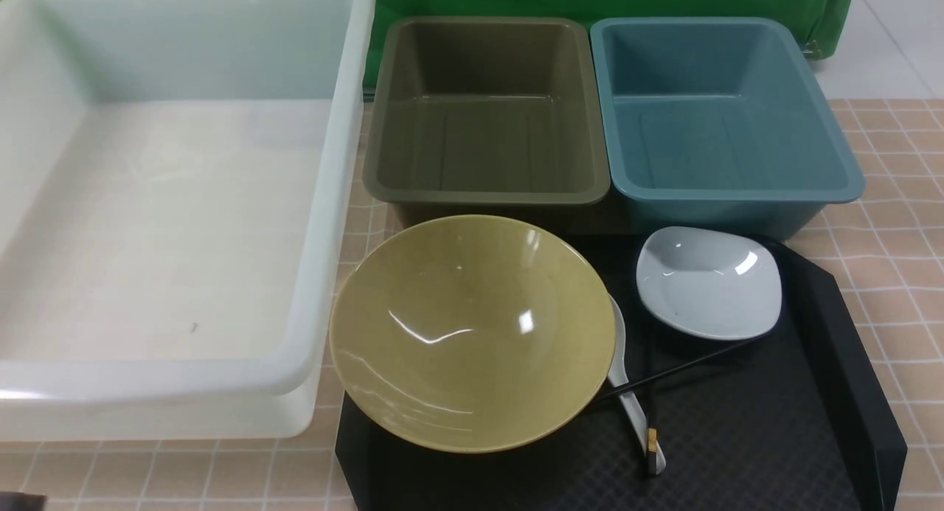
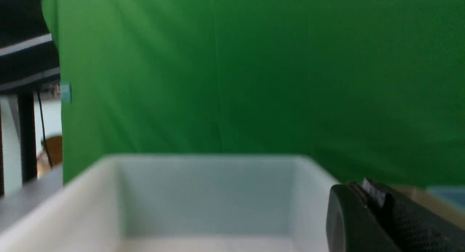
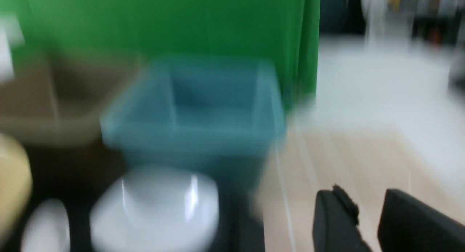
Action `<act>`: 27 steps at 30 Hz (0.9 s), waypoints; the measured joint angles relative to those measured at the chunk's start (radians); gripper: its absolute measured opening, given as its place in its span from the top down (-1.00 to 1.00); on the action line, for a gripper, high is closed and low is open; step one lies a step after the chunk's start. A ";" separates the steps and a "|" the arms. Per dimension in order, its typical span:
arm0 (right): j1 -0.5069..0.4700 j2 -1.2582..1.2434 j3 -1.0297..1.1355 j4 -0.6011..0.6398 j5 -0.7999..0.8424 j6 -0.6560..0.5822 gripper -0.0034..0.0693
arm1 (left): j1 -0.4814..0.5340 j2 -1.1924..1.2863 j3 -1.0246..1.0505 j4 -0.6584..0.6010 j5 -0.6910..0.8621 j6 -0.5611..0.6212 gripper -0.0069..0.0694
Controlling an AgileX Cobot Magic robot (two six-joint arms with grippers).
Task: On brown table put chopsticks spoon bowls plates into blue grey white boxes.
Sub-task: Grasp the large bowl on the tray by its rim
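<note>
beige tabletop (image 3: 327, 154) beneath right pincer (image 3: 365, 199), jaws a little apart, nothing between

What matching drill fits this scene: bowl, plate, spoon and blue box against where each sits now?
Things:
1. yellow bowl
2. white plate
3. spoon
4. blue box

Places:
A. back right of the table, empty
B. left side of the tray
C. at the bowl's right edge, under a chopstick
D. on the tray, just in front of the blue box

Pairs: 1-B, 2-D, 3-C, 4-A
</note>
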 joint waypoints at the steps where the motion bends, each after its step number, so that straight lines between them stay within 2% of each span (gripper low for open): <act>1: 0.000 0.000 0.000 -0.001 -0.084 -0.001 0.25 | 0.000 0.000 0.000 0.000 -0.048 0.000 0.84; 4: 0.000 0.000 0.000 -0.001 -0.334 0.007 0.25 | 0.000 0.000 0.000 0.000 -0.182 0.000 0.84; 8: 0.000 0.000 0.000 0.008 -0.517 0.070 0.25 | 0.000 0.000 0.000 -0.007 -0.262 0.002 0.84; 12: 0.000 0.000 0.000 0.010 -0.497 0.112 0.25 | 0.000 -0.001 0.000 -0.012 -0.243 -0.004 0.84; 17: 0.000 0.000 0.000 0.011 -0.339 0.131 0.25 | 0.000 -0.001 0.000 -0.018 -0.131 -0.035 0.84; 19: 0.000 0.000 0.000 0.011 -0.325 0.133 0.26 | 0.000 -0.001 0.000 -0.018 -0.126 -0.050 0.84; 24: 0.000 0.000 -0.009 0.011 -0.346 0.164 0.49 | 0.000 0.014 -0.051 -0.021 -0.084 -0.135 0.84; 25: 0.000 0.002 -0.027 0.011 -0.345 0.168 0.62 | 0.000 0.034 -0.105 -0.022 -0.069 -0.139 0.84; 27: 0.000 0.014 -0.060 0.011 -0.348 0.170 0.74 | 0.000 0.069 -0.169 -0.022 -0.055 -0.145 0.84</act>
